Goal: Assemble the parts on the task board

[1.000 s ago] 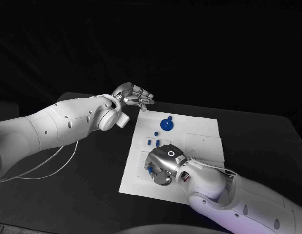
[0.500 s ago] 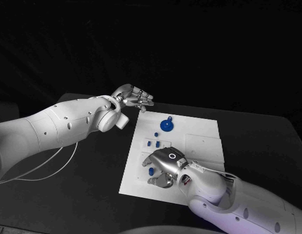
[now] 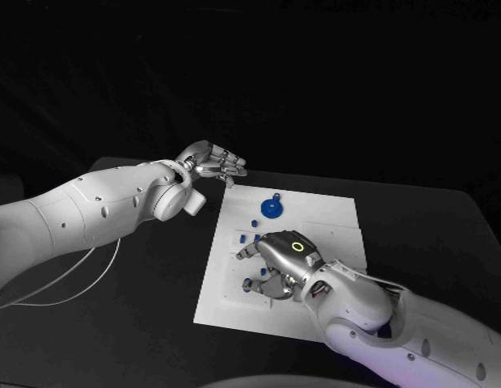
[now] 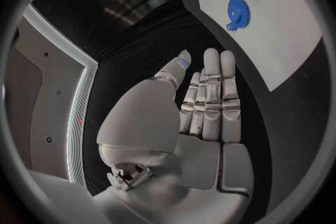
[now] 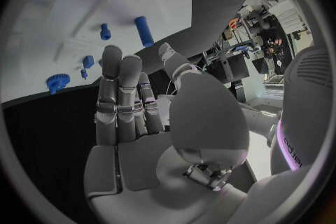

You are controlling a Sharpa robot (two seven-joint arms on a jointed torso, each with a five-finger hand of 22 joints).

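Note:
The white task board (image 3: 332, 234) lies in the middle of the black table. A blue gear (image 3: 273, 208) sits near its far edge, with small blue pieces (image 3: 252, 238) just nearer. A blue peg (image 3: 248, 284) lies by the board's near left side. My right hand (image 3: 281, 263) hovers over the board beside the peg, fingers stretched out and holding nothing. The right wrist view shows those straight fingers (image 5: 119, 95), the peg (image 5: 143, 31) and the gear (image 5: 57, 83) beyond them. My left hand (image 3: 211, 162) floats off the board's far left corner, empty, with straight fingers (image 4: 210, 95) and the gear (image 4: 238, 11) ahead.
Black tabletop (image 3: 145, 283) surrounds the board on all sides. A thin white cable (image 3: 82, 279) hangs under my left arm, over the table's left part.
My right hand has lifted off the blue peg, turned at the wrist and moved a little toward the far side. The peg now lies partly covered by the thumb. My left hand has shifted slightly left.

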